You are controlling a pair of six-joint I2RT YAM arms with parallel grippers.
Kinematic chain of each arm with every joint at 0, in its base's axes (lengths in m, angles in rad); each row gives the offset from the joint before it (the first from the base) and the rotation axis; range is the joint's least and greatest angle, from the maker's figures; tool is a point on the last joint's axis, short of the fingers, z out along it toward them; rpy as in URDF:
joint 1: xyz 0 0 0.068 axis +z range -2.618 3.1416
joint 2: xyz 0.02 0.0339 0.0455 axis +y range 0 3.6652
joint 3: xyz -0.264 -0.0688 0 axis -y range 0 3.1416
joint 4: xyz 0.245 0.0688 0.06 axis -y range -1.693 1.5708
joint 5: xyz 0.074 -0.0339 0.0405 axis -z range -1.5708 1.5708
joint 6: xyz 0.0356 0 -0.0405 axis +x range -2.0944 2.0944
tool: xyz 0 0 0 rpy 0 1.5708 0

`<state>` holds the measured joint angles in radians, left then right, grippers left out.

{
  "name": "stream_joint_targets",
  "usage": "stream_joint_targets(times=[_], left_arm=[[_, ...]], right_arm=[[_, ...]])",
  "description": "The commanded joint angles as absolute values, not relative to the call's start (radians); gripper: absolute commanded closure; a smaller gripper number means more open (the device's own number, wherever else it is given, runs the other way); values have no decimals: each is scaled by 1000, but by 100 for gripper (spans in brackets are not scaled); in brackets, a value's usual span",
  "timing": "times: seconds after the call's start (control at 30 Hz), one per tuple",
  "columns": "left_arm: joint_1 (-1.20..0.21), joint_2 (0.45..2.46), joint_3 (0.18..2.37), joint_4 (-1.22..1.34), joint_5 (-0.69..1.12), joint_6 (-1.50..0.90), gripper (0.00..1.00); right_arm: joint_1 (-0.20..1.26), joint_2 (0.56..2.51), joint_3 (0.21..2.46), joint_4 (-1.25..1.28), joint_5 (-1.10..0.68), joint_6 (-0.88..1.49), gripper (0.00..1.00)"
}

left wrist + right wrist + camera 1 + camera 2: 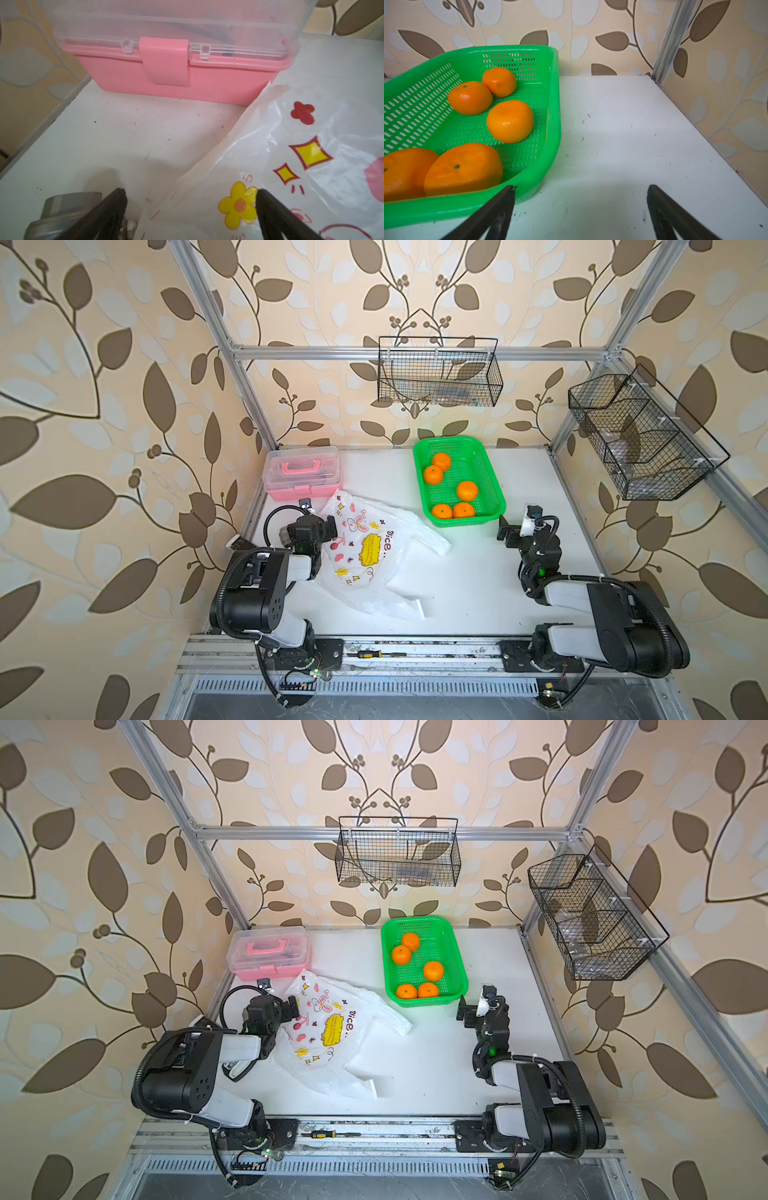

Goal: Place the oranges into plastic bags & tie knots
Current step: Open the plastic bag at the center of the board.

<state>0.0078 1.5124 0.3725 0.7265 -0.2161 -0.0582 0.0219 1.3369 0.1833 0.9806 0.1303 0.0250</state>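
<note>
My left jaws are gaping wide and gripping nothing at the left-centre of both top views. They are sitting over the edge of the plastic bag (365,549), which is lying crumpled on the white table (478,572) just below the pink box (301,472). My right jaws are likewise standing spread and empty, right of centre, beside the lower right corner of the green basket (465,522). All five oranges (467,491) are resting inside that basket, upper centre.
</note>
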Motion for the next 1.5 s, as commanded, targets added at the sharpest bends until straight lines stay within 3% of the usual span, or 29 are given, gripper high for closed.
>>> stream_joint_targets(times=[0.0, 0.9, 1.03, 1.17, 1.27, 1.37, 1.47], left_arm=[[14, 1502, 391, 741, -213, -63, 1], [14, 1495, 384, 761, -216, -60, 1], [14, 1271, 349, 655, -248, -72, 1], [12, 919, 358, 396, -309, -108, 1], [12, 766, 394, 261, -321, -253, 1], [12, 742, 493, 98, -196, -372, 1], [12, 822, 644, -77, 5, -422, 1]], right_arm=[[23, 1346, 190, 988, 109, 13, 0], [-10, 1344, 188, 992, 51, 31, 0], [-30, 1269, 164, 981, 97, 71, 0], [-63, 991, 197, 669, 151, 129, 0], [-76, 796, 239, 452, 147, 170, 0], [-97, 704, 341, 218, 40, 210, 0], [-110, 746, 482, -26, -84, 236, 0]])
